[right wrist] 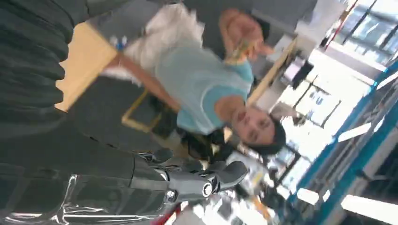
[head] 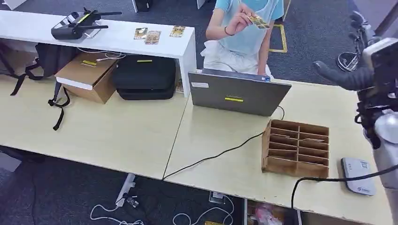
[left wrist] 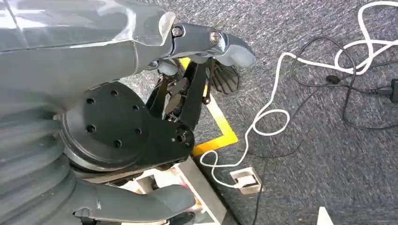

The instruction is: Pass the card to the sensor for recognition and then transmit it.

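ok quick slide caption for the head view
Person holds up a card behind the laptop as the robot's right hand waits raised.

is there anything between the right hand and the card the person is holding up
Nothing visible. The right hand is raised beside the laptop, and the card in the person's hand sits across open air beyond it.

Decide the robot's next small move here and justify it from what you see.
Probably reach the raised right hand toward the small yellow patterned card that the person in the light blue shirt holds up behind the grey laptop. The hand looks empty; the white card reader waits on the table.
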### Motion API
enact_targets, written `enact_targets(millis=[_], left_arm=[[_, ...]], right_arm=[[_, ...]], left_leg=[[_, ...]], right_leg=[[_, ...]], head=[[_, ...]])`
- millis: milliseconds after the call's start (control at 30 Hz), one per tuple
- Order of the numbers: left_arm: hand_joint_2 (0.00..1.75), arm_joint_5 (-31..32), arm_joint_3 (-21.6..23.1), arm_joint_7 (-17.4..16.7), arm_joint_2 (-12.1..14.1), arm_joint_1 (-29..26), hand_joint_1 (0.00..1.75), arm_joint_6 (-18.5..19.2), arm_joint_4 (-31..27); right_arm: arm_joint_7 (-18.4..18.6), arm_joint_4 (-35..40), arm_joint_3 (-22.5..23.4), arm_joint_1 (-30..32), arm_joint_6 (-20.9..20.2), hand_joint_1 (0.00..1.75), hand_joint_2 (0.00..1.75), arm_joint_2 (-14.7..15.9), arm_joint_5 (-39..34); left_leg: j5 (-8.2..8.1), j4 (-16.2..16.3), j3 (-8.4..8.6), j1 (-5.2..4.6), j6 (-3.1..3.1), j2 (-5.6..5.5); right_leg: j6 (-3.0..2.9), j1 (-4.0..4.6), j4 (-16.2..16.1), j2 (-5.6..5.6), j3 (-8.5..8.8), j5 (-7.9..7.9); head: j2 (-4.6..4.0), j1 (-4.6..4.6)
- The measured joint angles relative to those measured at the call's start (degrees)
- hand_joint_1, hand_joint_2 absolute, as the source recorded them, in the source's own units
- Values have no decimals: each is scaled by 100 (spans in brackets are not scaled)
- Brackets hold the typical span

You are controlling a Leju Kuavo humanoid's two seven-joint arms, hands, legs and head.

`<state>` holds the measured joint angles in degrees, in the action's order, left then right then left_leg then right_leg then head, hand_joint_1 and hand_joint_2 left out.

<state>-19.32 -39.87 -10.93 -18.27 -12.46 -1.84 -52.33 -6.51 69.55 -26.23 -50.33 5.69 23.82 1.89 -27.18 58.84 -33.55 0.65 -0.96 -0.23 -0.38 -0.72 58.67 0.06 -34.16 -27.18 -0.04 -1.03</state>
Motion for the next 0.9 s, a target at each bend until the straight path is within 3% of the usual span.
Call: enact_targets(millis=[100, 200, 433, 500, 567, 667, 900], left_arm=[[175, -26, 9, 0, 0, 33, 0, -128, 2], [175, -107, 63, 0, 28, 138, 0, -254, 90], [175, -709, 356, 2, 241, 698, 0, -426, 665], [175, -1037, 389, -20, 589, 1155, 0, -268, 1328], [175, -1132, 439, -279, 899, 1523, 0, -151, 1856], [175, -1169, 498, -308, 1187, 1897, 0, -131, 2432], [175, -1244, 656, -308, 1303, 2169, 0, -291, 2909]], right_arm=[[-11, -87, -292, -185, 997, 0, 175, -59, 1511], [9, -214, -489, -330, 1531, 0, 175, -126, 2534], [-68, -897, -881, -868, 1877, 0, 175, -459, 3894], [-94, -1273, -1014, -1107, 1968, 0, 175, -676, 4130], [-68, -1584, -1125, -1281, 2040, 0, 175, -878, 4304], [-41, -2000, -1285, -1489, 2069, 0, 175, -1108, 4449], [182, -2890, -1486, -1785, 2106, 0, 175, -1469, 4739]], left_leg=[[0, 0, 0, 0, 0, -1], [1, 0, 0, 0, 1, -1], [9, 0, -1, 0, -2, -3], [24, 0, -5, 3, -4, -12], [24, -2, -4, 9, -5, -12], [31, -3, -1, 9, -15, -13], [31, 0, -9, 1, -15, -16]], right_leg=[[0, 0, 0, 0, 0, 0], [0, 0, 0, -1, 0, 0], [0, 0, 3, -3, 2, 10], [-2, 1, 6, -13, 1, 12], [-12, 4, 7, -11, 2, 18], [-17, 5, 13, -11, -3, 21], [-14, 2, 12, -12, -6, 21]], head=[[0, -2], [0, 2], [0, 2], [0, 6], [0, 5], [0, -4], [0, -2]])
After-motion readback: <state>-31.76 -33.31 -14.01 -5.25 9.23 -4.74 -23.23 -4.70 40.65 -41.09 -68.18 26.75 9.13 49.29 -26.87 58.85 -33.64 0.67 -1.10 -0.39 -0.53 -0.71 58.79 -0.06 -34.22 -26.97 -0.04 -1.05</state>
